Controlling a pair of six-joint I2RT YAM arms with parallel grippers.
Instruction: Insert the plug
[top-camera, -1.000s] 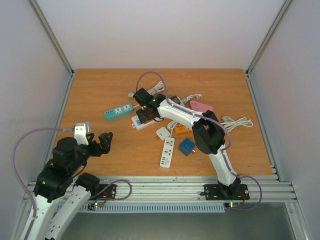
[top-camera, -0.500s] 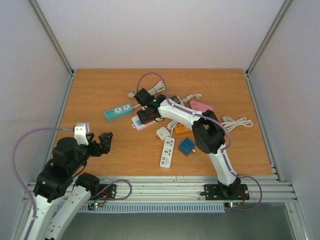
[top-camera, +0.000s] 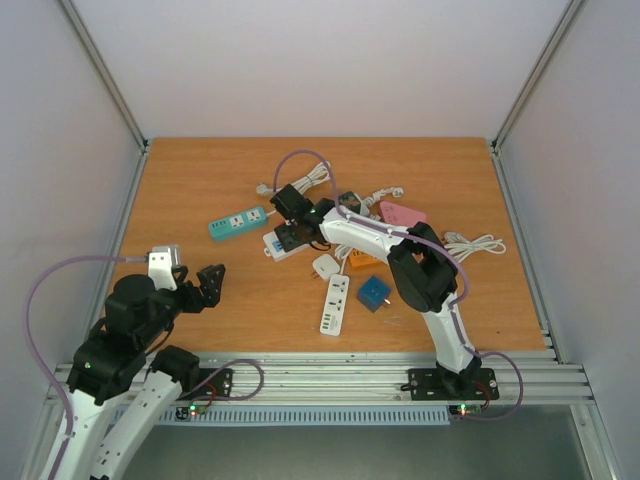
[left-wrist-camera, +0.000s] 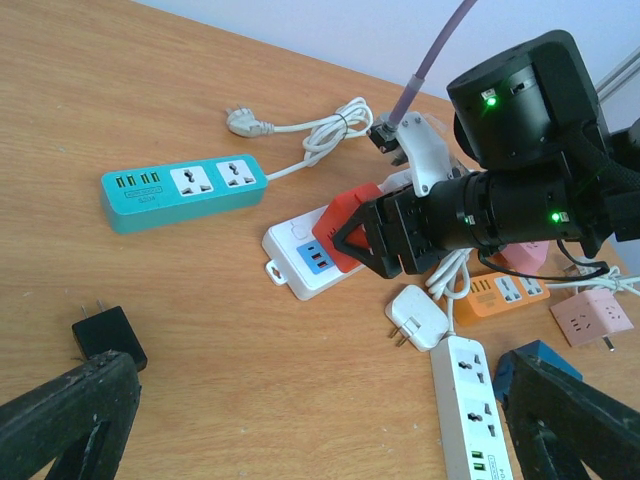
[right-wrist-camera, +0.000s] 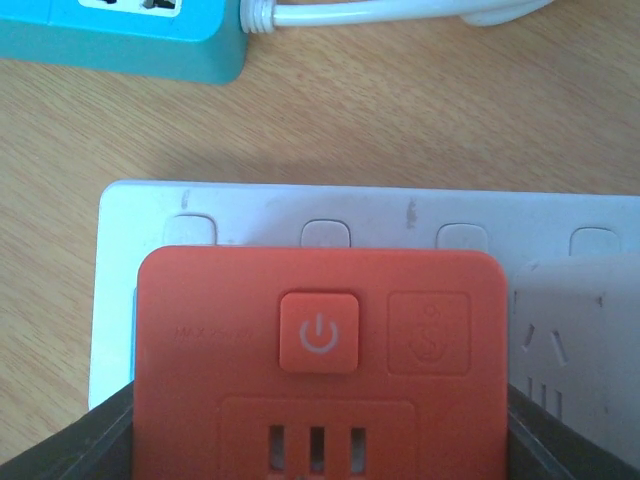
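While over the white strip (left-wrist-camera: 290, 248), red plug (left-wrist-camera: 336, 222) tight between right jaws; left jaws wide, empty.

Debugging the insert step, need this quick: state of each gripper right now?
Left gripper: open, holding nothing.
Right gripper: shut on the red socket adapter, over the white power strip.

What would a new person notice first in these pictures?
A red adapter is gripped in the right jaws, over a white power strip at the middle of the table. More strips and cables lie around, with a teal strip on the left. The left jaws stand open at the near-left edge.
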